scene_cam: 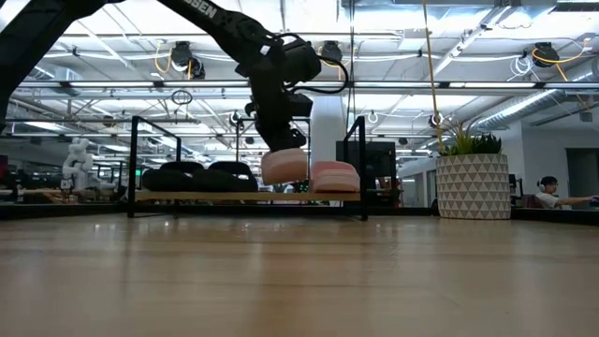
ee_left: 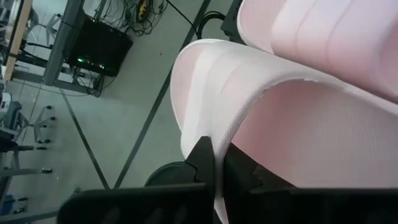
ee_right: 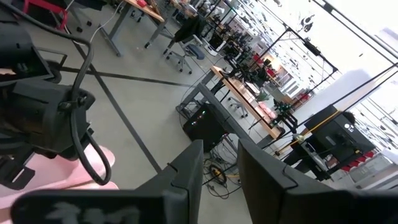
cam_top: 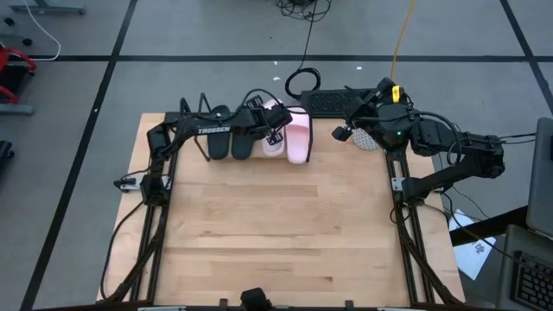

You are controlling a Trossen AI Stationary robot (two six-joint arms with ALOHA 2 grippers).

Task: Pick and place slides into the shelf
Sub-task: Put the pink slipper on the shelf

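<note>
Left hand [ee_left: 214,163] pinches pink slide's [ee_left: 261,93] strap edge, steadying it onto shelf [scene_cam: 248,196]; right hand [ee_right: 217,163] idle, part-open, empty.

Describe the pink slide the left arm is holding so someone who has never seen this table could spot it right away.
Start at the low wooden shelf with black wire ends along the table's far edge, where four slides sit in a row. Past the two matte black slides come two pale pink ones. The one you want is the pale pink slide next to the black pair, the only one with the left gripper shut on its strap.
</note>
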